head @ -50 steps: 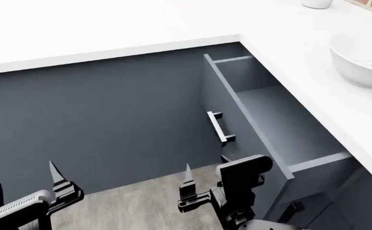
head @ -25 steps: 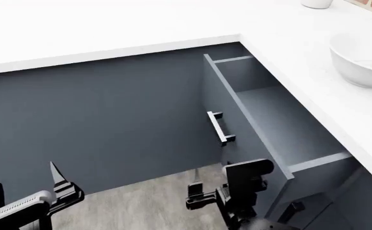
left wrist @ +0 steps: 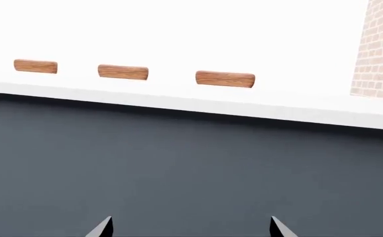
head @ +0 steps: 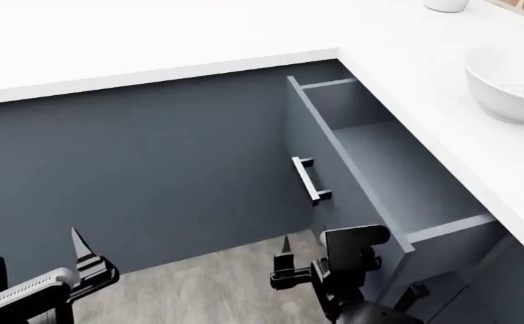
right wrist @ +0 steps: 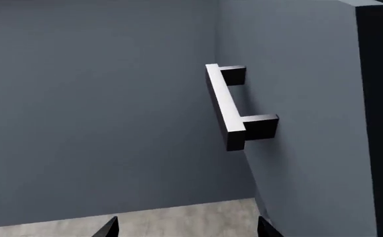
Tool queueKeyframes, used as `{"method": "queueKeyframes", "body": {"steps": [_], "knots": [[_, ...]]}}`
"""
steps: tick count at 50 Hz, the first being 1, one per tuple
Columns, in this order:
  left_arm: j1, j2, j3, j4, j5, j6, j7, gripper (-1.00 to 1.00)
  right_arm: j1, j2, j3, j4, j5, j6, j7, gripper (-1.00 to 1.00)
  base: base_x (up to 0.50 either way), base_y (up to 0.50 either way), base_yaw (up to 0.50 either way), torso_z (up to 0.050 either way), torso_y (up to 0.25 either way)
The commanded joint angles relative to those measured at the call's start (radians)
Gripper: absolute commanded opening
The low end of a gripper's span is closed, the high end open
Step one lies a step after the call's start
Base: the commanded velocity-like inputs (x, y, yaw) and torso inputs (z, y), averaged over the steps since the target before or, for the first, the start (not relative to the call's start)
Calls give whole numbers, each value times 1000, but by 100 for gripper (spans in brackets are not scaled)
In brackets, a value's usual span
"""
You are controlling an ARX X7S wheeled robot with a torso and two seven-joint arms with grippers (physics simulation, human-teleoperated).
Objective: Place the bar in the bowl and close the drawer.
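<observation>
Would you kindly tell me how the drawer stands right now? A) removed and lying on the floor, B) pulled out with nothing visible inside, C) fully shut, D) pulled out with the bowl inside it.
B: in the head view the drawer is pulled out, its grey inside bare, while the bowl sits on the counter.

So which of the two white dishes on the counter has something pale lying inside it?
The big round bowl at the counter's right edge; a pale oblong piece shows inside it. The small white cup farther back shows only its base, cut off by the frame.
</observation>
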Motion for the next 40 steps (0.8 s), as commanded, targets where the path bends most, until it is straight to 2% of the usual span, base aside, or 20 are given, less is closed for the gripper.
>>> {"method": "queueKeyframes", "body": {"steps": [1,18,40], "knots": [[9,2,-9,-1,1,0,5,100,-7,10,14,25,12,-5,-3,100,0,0,0,0,0],[18,-6,-24,21,10,-22,-7,100,-37,25,48,99,45,-40,-34,100,0,0,0,0,0],[10,1,-41,23,1,-62,3,100,-40,13,101,312,133,-27,-119,100,0,0,0,0,0]]}}
